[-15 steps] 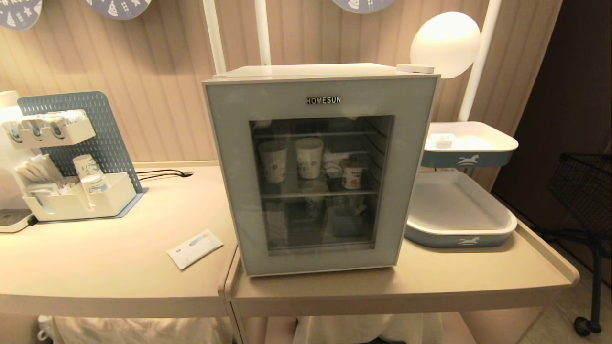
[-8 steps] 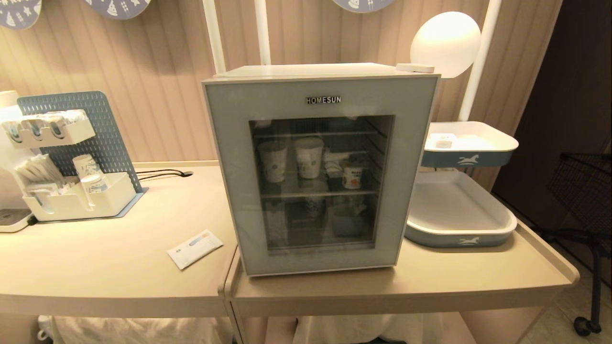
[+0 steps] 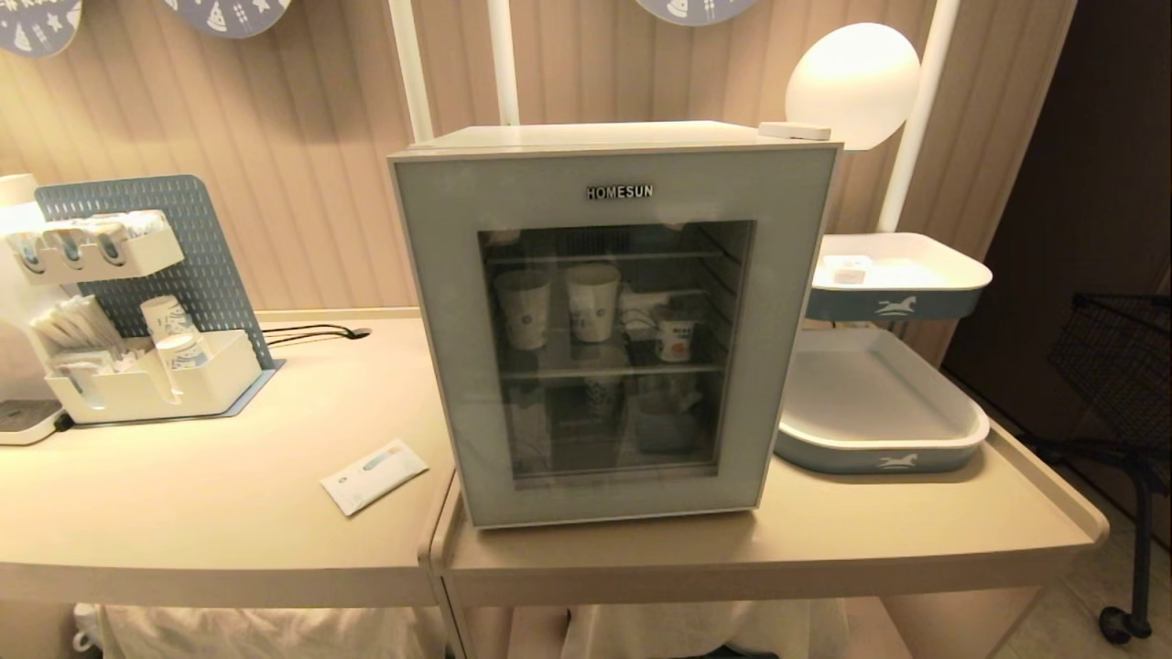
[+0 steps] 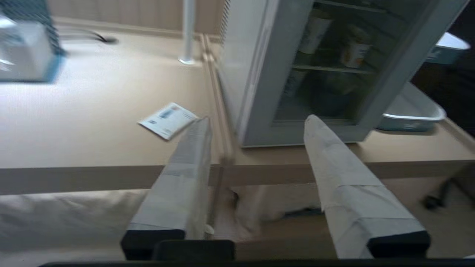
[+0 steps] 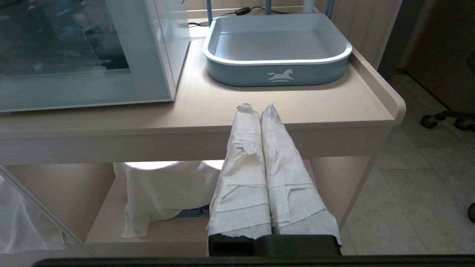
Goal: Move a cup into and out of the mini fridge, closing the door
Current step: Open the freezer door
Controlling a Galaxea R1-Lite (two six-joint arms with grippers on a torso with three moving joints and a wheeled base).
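Looking down from the head camera, I see the mini fridge (image 3: 613, 320) standing on the desk (image 3: 229, 494) with the door (image 3: 439, 348) shut flush, "HOMESUN" at its top. Through the glass, the cup (image 3: 676, 336) sits on the middle wire shelf toward the right, orange label facing out. Two taller paper cups (image 3: 558, 307) stand on the same shelf to its left, apart from it. Neither arm shows in the head view. From the left wrist camera, the left hand (image 4: 256, 122) hangs in front of the desk edge, off the fridge's lower left corner, its wrapped fingers (image 4: 185, 167) spread apart and holding nothing. A small white packet (image 3: 374, 475) lies flat on the desk just left of the fridge. From the right wrist camera, the right hand (image 5: 258, 108) sits low before the desk edge, right of the fridge, its wrapped fingers pressed together, clenched on nothing. A blue tray (image 3: 879, 430) with a white horse mark rests on the desk just beside the fridge's right side, with a second, smaller tray (image 3: 902, 275) raised above it. At far left I note a blue pegboard organiser (image 3: 146, 302) with white bins holding paper cups and sachets. A round white lamp (image 3: 851, 82) glows behind the fridge's top right corner.
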